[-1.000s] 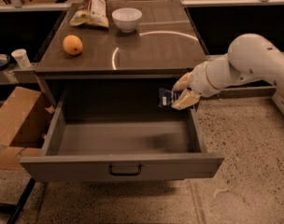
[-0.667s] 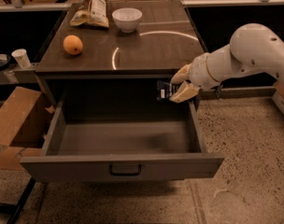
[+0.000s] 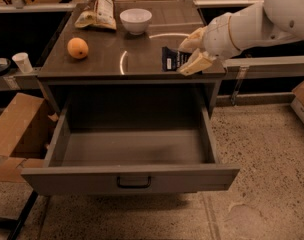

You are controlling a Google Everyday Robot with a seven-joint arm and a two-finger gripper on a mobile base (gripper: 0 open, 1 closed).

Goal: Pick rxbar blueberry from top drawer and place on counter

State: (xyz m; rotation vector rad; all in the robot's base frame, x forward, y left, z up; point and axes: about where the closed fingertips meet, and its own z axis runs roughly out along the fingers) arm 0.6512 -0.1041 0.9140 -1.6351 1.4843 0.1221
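drawer (image 3: 132,176) stood pulled open below counter (image 3: 97,66), handle toward camera. arm (image 3: 262,19) reached in from the right, over counter's front right corner. cardboard box (image 3: 17,129) sat on floor left of drawer. tan bag (image 3: 98,9) lay at counter's back left, white bowl (image 3: 136,20) just right of it. gripper (image 3: 191,51) hung over counter near its front right edge, fingers clenched on bar (image 3: 171,59). bar was held on edge out of drawer, over counter; contact with surface unclear. orange (image 3: 78,48) sat on counter's left side. small cup (image 3: 23,62) stood on ledge far left.
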